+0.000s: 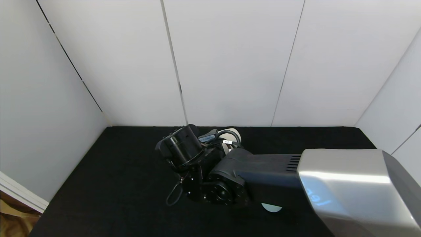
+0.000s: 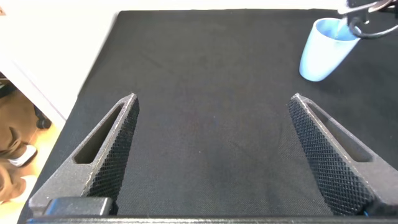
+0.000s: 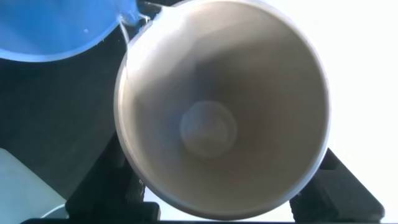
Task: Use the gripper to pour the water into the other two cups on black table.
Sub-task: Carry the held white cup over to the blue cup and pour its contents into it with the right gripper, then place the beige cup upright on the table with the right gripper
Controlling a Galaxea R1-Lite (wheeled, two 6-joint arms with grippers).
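Right gripper (image 1: 227, 144) clamped on the cream cup (image 3: 221, 106), tipped over the blue cup (image 3: 59, 28), rims nearly touching. Pour slowly, lip over blue's mouth. Left gripper (image 2: 211, 155) idles wide apart, well clear of blue.

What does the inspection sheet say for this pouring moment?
Surface: black table, matte, no spill seen.
Job's things: cream cup tipped, its lip at the light blue cup; water hardly visible; teal cup not identified.
Clutter: nothing seen.
Tools: right tool shut on the cream cup; left tool open above the table, apart from the cups.
Cables: black loop hanging from the right arm.
Surroundings: white wall panels.
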